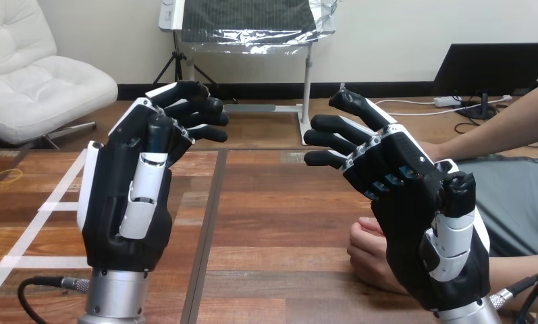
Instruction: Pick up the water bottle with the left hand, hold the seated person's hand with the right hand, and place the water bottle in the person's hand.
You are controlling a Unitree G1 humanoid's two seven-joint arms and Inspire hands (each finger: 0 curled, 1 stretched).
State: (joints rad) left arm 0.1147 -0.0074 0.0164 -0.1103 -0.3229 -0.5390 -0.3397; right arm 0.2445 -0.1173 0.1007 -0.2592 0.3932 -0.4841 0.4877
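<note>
My left hand is raised upright over the left half of the wooden table, fingers relaxed and empty. My right hand stands raised at the right, fingers stretched toward the middle, holding nothing. Behind and below it, the person's hand rests on the table as a loose fist, partly hidden by my right palm; the two look apart. The person's other forearm reaches in from the right edge behind my right hand.
White tape lines cross the table's left part, and a small yellow ring lies near its far left edge. A dark seam runs down the table's middle.
</note>
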